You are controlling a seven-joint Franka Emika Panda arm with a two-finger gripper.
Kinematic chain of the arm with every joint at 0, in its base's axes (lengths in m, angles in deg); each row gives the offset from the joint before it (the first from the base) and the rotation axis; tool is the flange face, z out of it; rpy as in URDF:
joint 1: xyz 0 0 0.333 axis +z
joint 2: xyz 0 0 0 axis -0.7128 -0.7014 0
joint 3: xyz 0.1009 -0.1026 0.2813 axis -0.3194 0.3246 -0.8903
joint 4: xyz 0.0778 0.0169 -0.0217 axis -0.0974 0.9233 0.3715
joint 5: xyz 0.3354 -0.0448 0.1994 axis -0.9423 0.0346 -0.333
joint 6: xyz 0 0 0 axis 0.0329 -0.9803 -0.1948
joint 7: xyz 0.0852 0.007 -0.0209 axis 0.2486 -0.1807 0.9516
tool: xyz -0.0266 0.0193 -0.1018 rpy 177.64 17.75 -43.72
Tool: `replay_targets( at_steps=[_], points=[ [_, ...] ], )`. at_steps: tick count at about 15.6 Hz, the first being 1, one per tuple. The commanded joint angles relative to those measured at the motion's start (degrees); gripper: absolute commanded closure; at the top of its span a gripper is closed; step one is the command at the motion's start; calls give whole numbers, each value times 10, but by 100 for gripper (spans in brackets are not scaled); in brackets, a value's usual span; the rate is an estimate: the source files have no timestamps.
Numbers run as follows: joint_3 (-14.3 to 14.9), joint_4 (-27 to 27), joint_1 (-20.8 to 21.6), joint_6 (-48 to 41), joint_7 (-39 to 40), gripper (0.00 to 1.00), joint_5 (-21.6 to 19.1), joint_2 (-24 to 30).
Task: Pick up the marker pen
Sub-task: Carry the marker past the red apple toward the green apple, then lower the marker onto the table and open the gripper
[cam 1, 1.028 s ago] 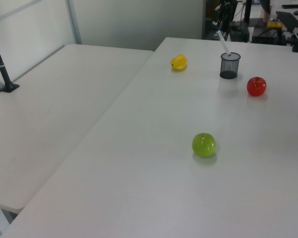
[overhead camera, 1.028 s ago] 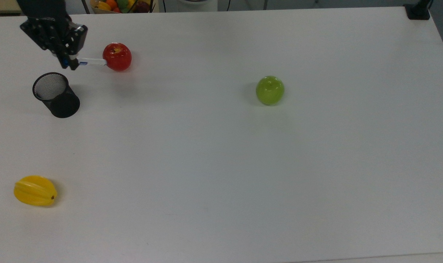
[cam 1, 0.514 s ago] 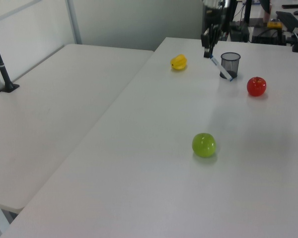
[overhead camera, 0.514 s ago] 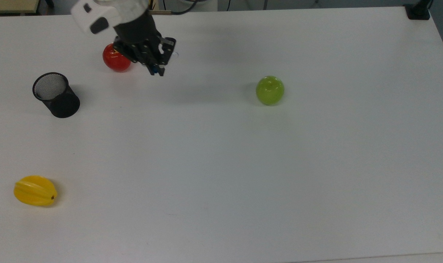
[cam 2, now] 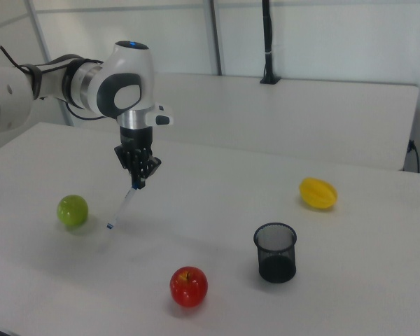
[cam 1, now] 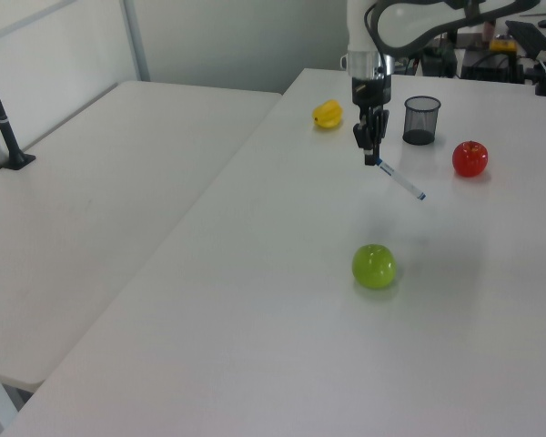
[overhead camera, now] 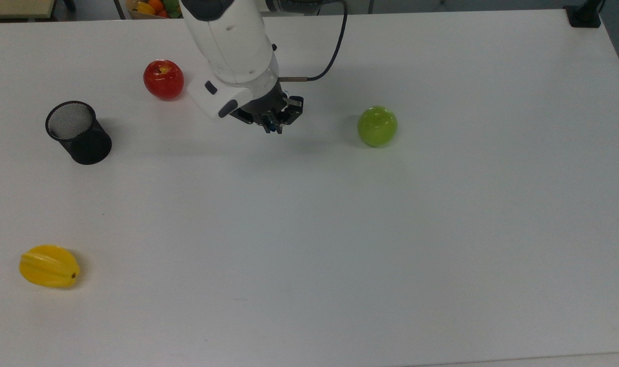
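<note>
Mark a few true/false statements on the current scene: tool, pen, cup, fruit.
1. The tool is shut on the marker pen. True.
2. The marker pen stands inside the black mesh cup. False: it hangs tilted from the tool above the table, apart from the cup.
3. In the top view, the tool is between the red apple and the green apple. True.
4. The yellow fruit sits inside the mesh cup. False: it lies on the table, apart from the cup.
5. The mesh cup has tipped over. False: it stands upright, mouth up.
</note>
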Motion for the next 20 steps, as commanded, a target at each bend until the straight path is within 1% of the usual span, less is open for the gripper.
replay_targets(
  at_steps=[1,2,4,6,7,8,9,11,12,14,16,17,19,20],
  points=[
    [8,-4,38,3,-18,95,-7,-43],
    [8,-6,40,10,-21,95,-7,-53],
    [8,-4,48,52,-28,95,-2,-68],
    [8,-4,50,60,-29,94,1,-82],
    [8,-5,55,60,-29,93,2,-84],
    [9,-4,60,61,-29,90,3,-84],
    [9,-4,60,61,-28,76,4,-84],
    [8,-4,63,75,-29,35,13,-84],
    [9,-2,69,89,-30,26,17,-85],
    [9,-1,72,97,-30,20,22,-86],
    [10,-4,71,97,-30,5,24,-84],
    [12,-4,71,95,-30,0,28,-81],
    [15,-4,72,90,-45,0,49,-64],
    [15,-1,70,90,-72,0,71,-53]
  ],
)
